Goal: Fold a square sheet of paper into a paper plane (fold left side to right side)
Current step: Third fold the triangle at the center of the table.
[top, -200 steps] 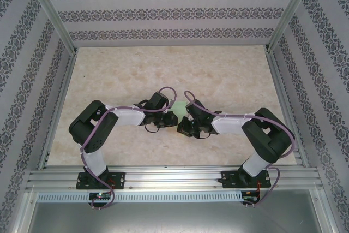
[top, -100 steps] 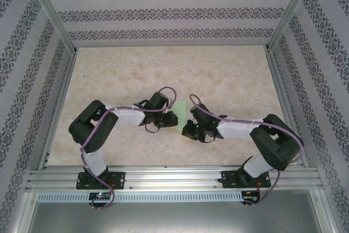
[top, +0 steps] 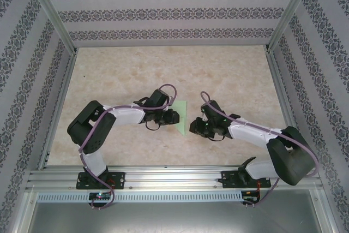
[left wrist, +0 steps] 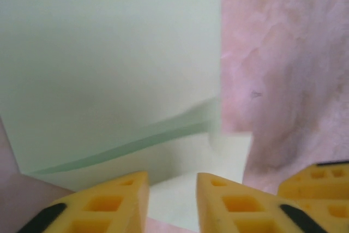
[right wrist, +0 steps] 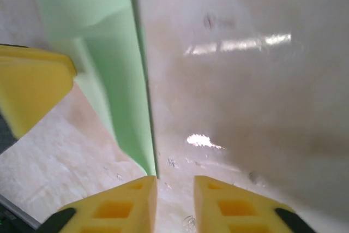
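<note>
Counting here: I'm seeing one thin pale mint-green paper sheet [top: 182, 117] lying on one beige marble-patterned table [top: 229, 75]. Two black jointed robot arms are reaching in, the left arm [top: 128, 115] and the right arm [top: 252, 131]. That's two yellow-fingered hands, the left hand [left wrist: 172, 203] and the right hand [right wrist: 174, 203], plus two purple cables [top: 167, 88] looping along.

My bench [top: 218, 69] is a pale, marbled beige slab, and it throws back white glare [right wrist: 240, 45] from light overhead. Wallpaper [top: 163, 12] striped with dark floral bands closes me in at the back and on both sides. Silver metal posts [top: 49, 9] slant up from the far corners. A slotted aluminium rail [top: 174, 177] runs along my near edge, with a grey panel [top: 174, 216] just below it.
</note>
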Robot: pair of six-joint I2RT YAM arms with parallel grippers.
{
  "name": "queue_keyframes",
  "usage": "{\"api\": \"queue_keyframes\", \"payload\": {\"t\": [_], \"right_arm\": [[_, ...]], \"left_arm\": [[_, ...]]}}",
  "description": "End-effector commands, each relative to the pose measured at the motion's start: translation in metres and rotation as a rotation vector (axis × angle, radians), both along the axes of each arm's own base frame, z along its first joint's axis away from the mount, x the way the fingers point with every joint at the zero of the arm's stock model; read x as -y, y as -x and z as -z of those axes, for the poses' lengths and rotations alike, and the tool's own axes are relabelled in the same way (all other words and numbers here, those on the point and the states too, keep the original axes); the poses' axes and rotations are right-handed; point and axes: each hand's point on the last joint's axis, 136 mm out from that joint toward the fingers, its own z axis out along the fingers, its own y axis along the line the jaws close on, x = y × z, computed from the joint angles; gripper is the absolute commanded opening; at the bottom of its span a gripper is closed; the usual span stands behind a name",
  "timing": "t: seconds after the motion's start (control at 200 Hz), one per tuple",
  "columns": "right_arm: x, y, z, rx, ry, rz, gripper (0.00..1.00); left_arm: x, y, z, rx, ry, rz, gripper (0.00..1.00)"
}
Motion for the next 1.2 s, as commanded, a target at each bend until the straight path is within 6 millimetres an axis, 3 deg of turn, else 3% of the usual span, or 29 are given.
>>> {"api": "queue_keyframes", "payload": {"t": [0.0,0.155,0.26,0.365,0.585,0.964,1.194], "right_arm": [[-0.002,-0.018,-0.023,0.139,0.008,-0.109,0.34],[-0.022,-0.037,-0.046,0.257,-0.082,-0.192,0.52],[-0.035,-0.044,-0.049,0.284,-0.103,-0.267,0.59],[-0.043,-0.05,-0.041,0.266,-0.104,-0.299,0.59],[-0.054,-0.062,-0.02,0.217,-0.085,-0.339,0.46],[-0.041,-0.066,0.008,0.139,0.001,-0.321,0.05],[-0.03,-0.069,0.013,0.122,0.024,-0.29,0.04]], "left_arm": [[0.001,-0.014,-0.057,0.089,0.075,-0.012,0.38],[-0.022,-0.014,-0.077,0.11,0.102,-0.084,0.54],[-0.04,-0.007,-0.067,0.076,0.089,-0.139,0.61],[-0.05,0.001,-0.053,0.038,0.093,-0.179,0.63],[-0.051,0.008,-0.035,0.002,0.105,-0.191,0.64],[-0.045,0.004,-0.023,-0.032,0.108,-0.189,0.65],[-0.034,-0.003,-0.023,-0.042,0.128,-0.182,0.64]]}}
